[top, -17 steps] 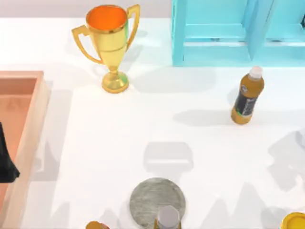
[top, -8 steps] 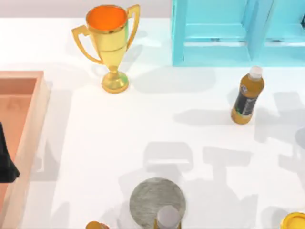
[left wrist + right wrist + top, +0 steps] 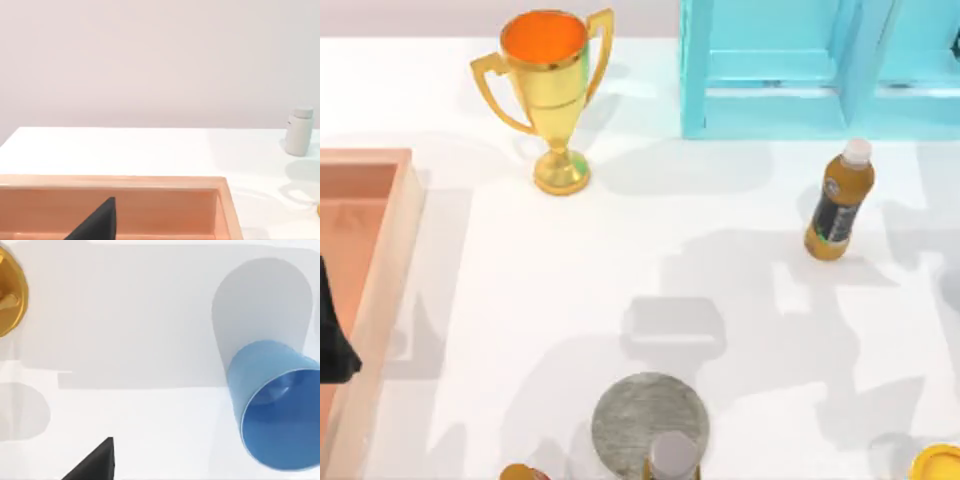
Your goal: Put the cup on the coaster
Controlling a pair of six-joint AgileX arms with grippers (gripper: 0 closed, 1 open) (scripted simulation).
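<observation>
The blue cup (image 3: 272, 405) stands upright on the white table with its open mouth up, seen from above in the right wrist view. A dark part of my right gripper (image 3: 95, 463) shows at that view's edge, well apart from the cup and touching nothing. The coaster (image 3: 645, 412), a flat mottled grey disc, lies near the front edge of the table at its middle. My left gripper (image 3: 332, 340) is parked at the far left over the orange tray (image 3: 380, 260), and its dark tip (image 3: 97, 223) shows above the tray's inside.
A gold trophy (image 3: 552, 90) stands at the back left, a turquoise shelf unit (image 3: 800, 70) at the back right, and an amber bottle (image 3: 838, 200) at the right. A grey-capped container (image 3: 672, 455) overlaps the coaster's front edge. A yellow round thing (image 3: 935, 463) sits at the front right.
Large shadows have spread from the right side of the table toward its middle. The objects on the table and the left gripper have not moved.
</observation>
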